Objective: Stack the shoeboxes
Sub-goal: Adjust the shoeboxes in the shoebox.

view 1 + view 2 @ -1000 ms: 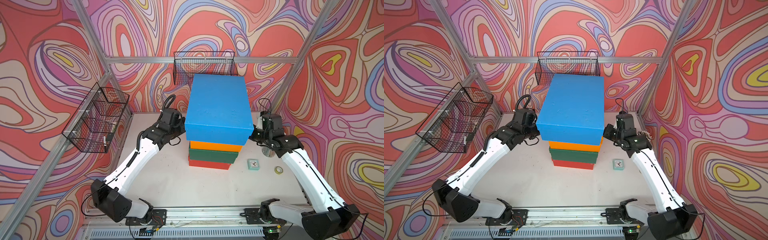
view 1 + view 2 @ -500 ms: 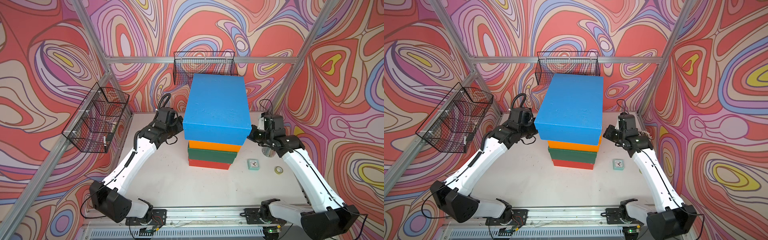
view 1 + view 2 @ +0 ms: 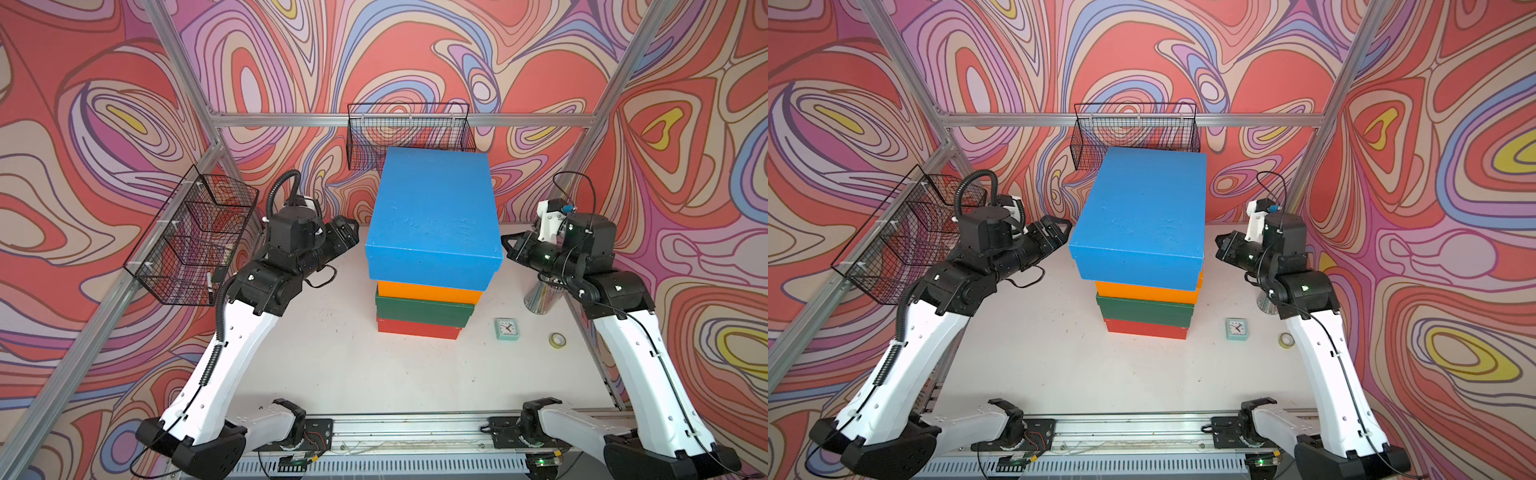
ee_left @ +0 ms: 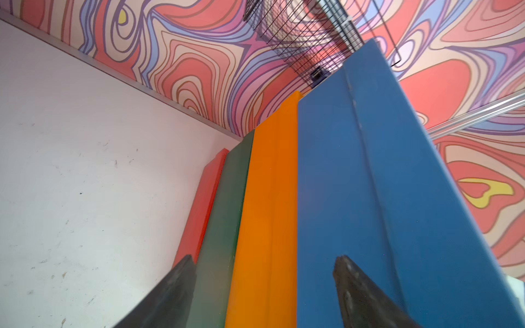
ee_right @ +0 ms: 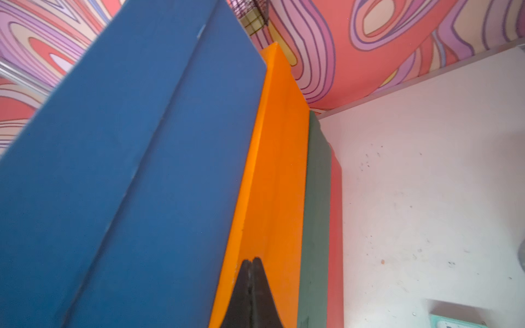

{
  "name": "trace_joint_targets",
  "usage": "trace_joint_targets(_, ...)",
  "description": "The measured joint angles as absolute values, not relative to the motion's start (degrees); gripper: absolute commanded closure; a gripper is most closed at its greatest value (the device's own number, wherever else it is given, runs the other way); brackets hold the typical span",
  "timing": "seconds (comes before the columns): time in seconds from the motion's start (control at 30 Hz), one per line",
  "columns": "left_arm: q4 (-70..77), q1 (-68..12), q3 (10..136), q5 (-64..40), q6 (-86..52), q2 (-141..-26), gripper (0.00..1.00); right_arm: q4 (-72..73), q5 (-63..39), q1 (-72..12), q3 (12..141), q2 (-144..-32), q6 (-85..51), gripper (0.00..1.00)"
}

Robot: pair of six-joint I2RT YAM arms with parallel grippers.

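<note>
Four shoeboxes (image 3: 1144,309) stacked on the table (image 3: 332,365), arms flanking the top one.
Bottom to top: red box (image 3: 417,330), green box (image 3: 424,309), orange box (image 3: 428,291), blue box (image 3: 432,216). The left gripper (image 4: 264,259) has its jaws well apart, just beside the blue box's side. The right gripper (image 5: 251,259) has its tips pressed together, holding nothing, just beside the opposite side. Contact cannot be told on either side. Likely step: squaring the top box, or backing off. Do it well by pushing low on the box body rather than the lid, level and light from both sides at once, since a tall column tips easily. Then draw the arms straight outward. Writing: boxes plain, with no brand or label visible. The small clock (image 3: 507,329) has a dial, numerals too small to read. The tape roll (image 3: 557,340) is unmarked.
</note>
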State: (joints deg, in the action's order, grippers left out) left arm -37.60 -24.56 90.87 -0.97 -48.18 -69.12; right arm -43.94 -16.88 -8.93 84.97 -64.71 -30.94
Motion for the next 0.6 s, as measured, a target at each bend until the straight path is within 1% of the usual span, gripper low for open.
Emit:
trace_joint_targets(0.27, -37.5, -27.8, 92.2, -3.0, -48.2, -71.5, 0.22, -41.7, -20.2, -11.3, 85.5, -66.1, -32.9, 1.0)
trace_joint_targets(0.6, -37.5, -27.6, 97.6, -3.0, -48.2, -77.5, 0.21, -39.9, -20.1, -10.9, 87.8, -70.0, -33.6, 1.0)
